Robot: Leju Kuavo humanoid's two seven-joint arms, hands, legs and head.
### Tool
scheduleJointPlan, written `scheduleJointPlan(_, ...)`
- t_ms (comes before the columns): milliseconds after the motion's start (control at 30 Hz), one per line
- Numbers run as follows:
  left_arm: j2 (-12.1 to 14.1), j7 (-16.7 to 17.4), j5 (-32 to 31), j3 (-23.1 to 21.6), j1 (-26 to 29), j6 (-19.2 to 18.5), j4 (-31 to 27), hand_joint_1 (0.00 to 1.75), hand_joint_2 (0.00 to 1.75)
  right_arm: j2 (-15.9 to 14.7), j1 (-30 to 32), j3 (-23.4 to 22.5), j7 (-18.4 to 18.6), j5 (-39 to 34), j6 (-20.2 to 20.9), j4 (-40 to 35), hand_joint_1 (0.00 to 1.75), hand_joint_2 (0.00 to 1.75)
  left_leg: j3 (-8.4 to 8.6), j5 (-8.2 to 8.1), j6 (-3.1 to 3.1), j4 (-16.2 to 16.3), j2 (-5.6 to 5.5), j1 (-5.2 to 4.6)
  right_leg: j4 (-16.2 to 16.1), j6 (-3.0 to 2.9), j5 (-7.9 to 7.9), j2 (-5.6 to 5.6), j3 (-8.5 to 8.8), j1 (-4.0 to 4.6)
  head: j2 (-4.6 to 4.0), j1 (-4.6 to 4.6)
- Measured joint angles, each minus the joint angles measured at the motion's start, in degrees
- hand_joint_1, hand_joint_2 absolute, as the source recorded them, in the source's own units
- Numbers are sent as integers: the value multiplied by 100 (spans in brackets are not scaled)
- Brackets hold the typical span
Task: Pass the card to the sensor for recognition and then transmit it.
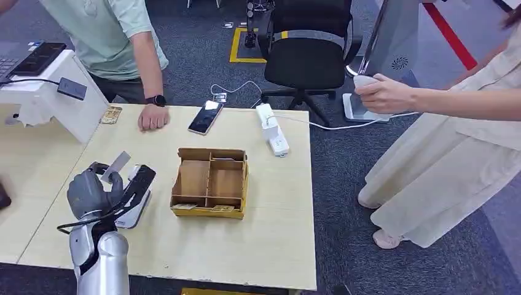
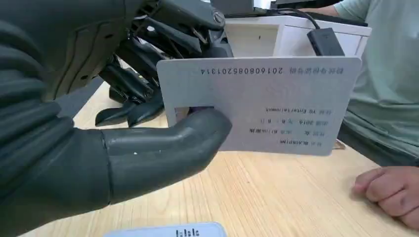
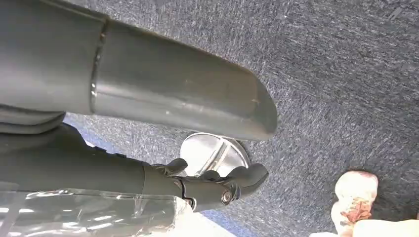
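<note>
Pinched between thumb and fingers of the left hand, the card is held above the sensor at the table's eight o'clock, where a shallow grip could let it slip; the right hand hangs empty.

Left hand holds grey card tilted above black-and-white sensor at table's near left. Wooden divided box mid-table. Phone, power strip at far edge. A person's hand rests beside phone.
</note>
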Motion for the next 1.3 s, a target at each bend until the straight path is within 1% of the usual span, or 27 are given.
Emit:
scheduleJointPlan(167,39,0,196,-94,131,-251,-5,175,175,0,-11,2,-2,0,-13,30,0,0,-1,0,0,0,0,1,0,0,-1,0,-1,0,0,0)
scheduleJointPlan(267,46,-66,409,-94,179,-302,-39,175,175,0,-15,4,-2,0,-13,48,0,0,-1,0,0,0,0,1,0,0,-1,0,-2,0,0,0)
scheduleJointPlan(433,61,-83,448,-94,217,-304,-85,175,175,0,-29,7,-2,0,-13,72,0,0,0,0,0,0,0,1,0,0,0,0,-1,0,2,-2)
scheduleJointPlan(500,63,-179,385,-105,221,-212,-140,175,175,0,-32,22,-4,0,-13,85,0,0,0,0,0,0,0,0,0,0,0,0,-1,0,0,0)
scheduleJointPlan(567,66,-184,188,-160,188,-65,-210,175,175,0,-49,57,-4,0,-11,107,0,0,1,0,0,0,0,0,0,0,0,0,-1,0,0,-2)
scheduleJointPlan(733,55,120,-365,-258,-155,280,-284,175,175,0,-129,173,0,0,-15,197,0,0,1,1,0,1,0,0,0,1,2,0,-1,0,0,0)
scheduleJointPlan(833,37,175,-487,-267,-314,422,-358,175,175,0,-138,190,26,0,-17,240,0,0,1,1,0,1,0,0,0,1,2,0,-1,0,2,0)
scheduleJointPlan(1033,-9,188,-568,-267,-476,500,-428,175,175,0,-131,225,81,0,-13,278,0,0,-1,0,0,1,0,1,0,0,1,0,-3,0,2,0)
scheduleJointPlan(1133,-42,243,-568,-267,-543,489,-429,175,175,0,-124,247,111,0,-13,286,0,0,0,0,0,1,1,0,0,0,1,1,-4,0,0,0)
scheduleJointPlan(1300,-103,243,-522,-267,-594,474,-429,175,175,0,-104,269,111,0,-13,288,0,0,0,1,0,1,1,0,0,1,1,2,-3,0,0,-2)
